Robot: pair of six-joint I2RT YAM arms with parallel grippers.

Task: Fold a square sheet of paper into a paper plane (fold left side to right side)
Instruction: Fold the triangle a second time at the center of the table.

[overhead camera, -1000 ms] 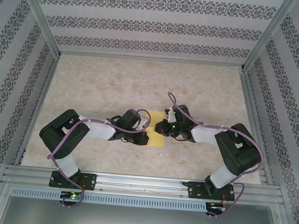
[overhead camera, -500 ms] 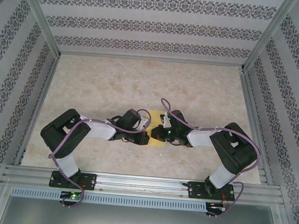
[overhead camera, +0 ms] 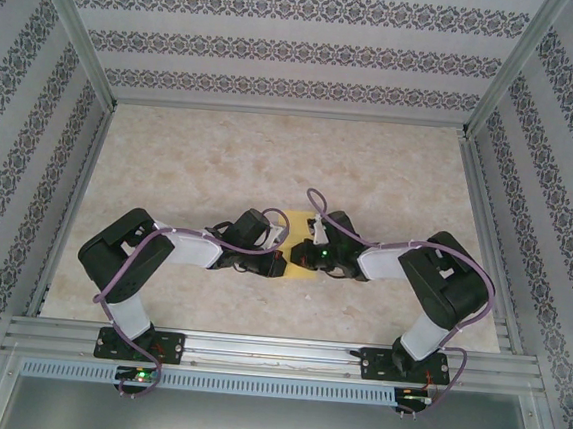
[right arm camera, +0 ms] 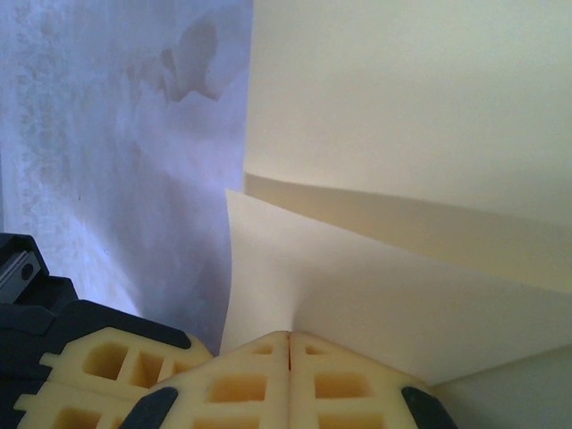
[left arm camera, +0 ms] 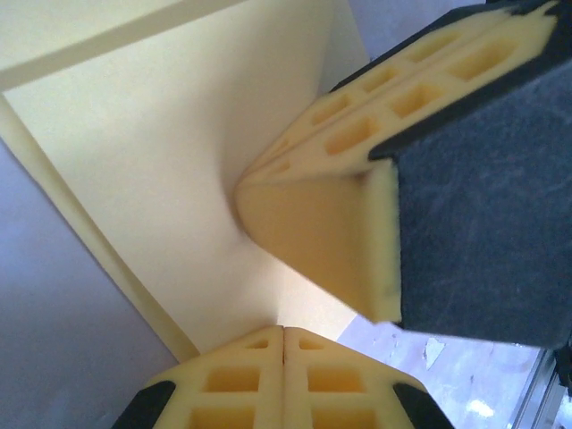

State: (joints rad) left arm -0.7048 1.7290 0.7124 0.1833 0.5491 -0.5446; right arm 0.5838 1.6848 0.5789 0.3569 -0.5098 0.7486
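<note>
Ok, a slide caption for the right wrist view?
Right gripper pinching a raised flap of the square sheet of paper.

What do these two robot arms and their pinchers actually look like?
The left arm and right arm are chunky black joints with white sections, each trailing a purple cable. The left gripper and right gripper have pale yellow fingers with square grid pockets, backed in black.
</note>
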